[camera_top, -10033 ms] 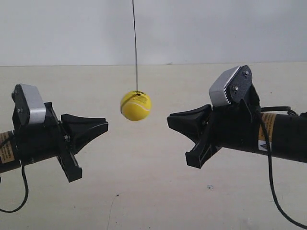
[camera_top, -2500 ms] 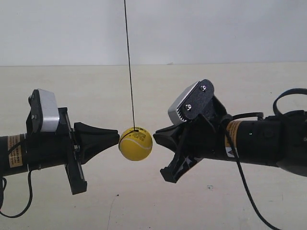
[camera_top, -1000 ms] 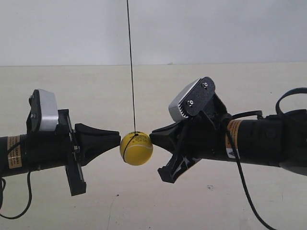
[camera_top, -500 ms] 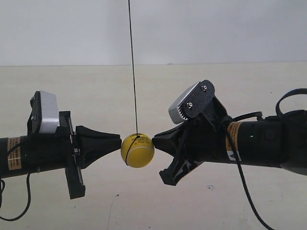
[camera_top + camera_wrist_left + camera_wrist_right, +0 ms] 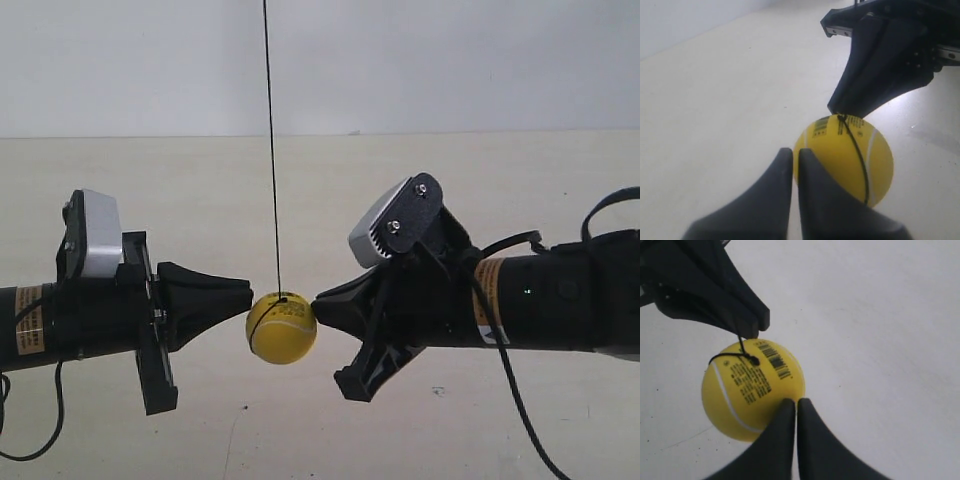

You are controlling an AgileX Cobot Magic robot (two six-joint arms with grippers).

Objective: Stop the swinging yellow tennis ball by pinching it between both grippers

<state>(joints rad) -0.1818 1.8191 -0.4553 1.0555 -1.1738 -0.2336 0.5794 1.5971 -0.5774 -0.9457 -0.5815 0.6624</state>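
The yellow tennis ball (image 5: 282,327) hangs on a thin dark string (image 5: 272,150) between two black grippers. The gripper of the arm at the exterior view's left (image 5: 248,296) touches the ball's upper left with its pointed tip. The gripper of the arm at the exterior view's right (image 5: 317,303) meets the ball's upper right. My left gripper (image 5: 792,152) is shut, its tip against the ball (image 5: 845,157), which sits off to one side of it. My right gripper (image 5: 792,403) is shut too, its tip pressed on the ball (image 5: 752,387) below the barcode sticker (image 5: 774,359).
A pale beige tabletop (image 5: 300,430) lies beneath, and a white wall (image 5: 450,60) stands behind. A black cable (image 5: 520,400) droops from the arm at the exterior view's right. A second cable (image 5: 30,435) loops under the other arm.
The ball has sunk a little lower and to the left since half a second ago. The gripper at the exterior view's right dipped with it. The other gripper barely moved.
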